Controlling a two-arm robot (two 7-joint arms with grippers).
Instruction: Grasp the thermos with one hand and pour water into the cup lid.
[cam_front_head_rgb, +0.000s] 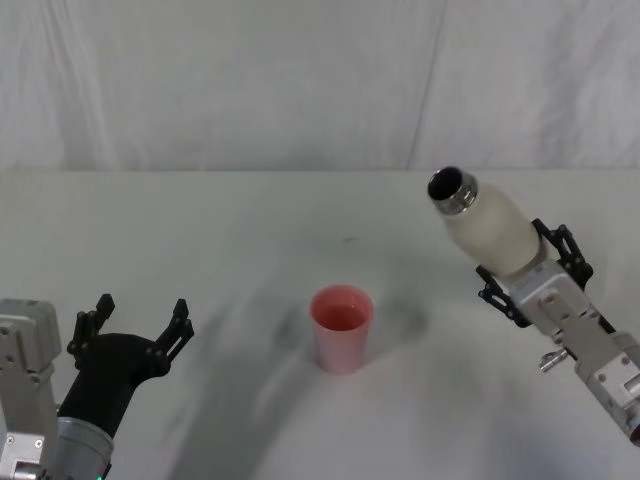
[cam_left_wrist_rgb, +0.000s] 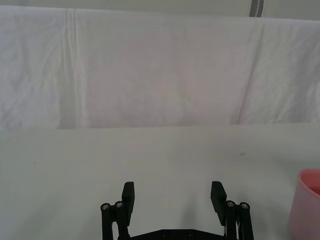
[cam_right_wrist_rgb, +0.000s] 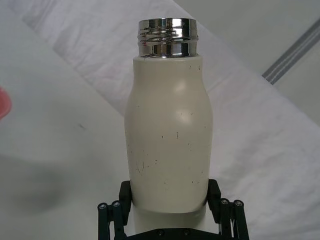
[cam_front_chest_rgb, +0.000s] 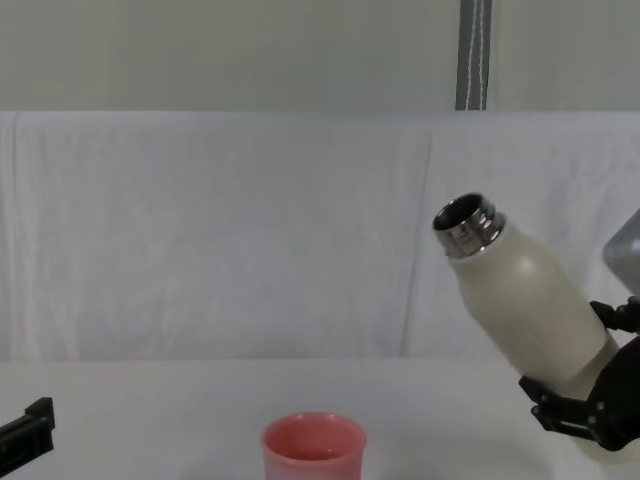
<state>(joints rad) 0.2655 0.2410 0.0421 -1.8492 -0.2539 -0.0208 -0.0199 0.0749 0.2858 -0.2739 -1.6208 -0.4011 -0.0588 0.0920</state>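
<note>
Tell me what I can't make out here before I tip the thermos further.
- Water level inside the thermos: its wall hides it, and the head view's mouth is dark.
- Thermos base: the right gripper covers it, and the right wrist view's edge cuts it off.
- Cup lid base: cut by the chest view's lower edge.
- Left gripper: open, idle at lower left.

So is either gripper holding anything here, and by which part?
The right gripper holds the thermos around its lower body, near the base, tilted toward the cup lid. The left gripper is open and empty.
</note>
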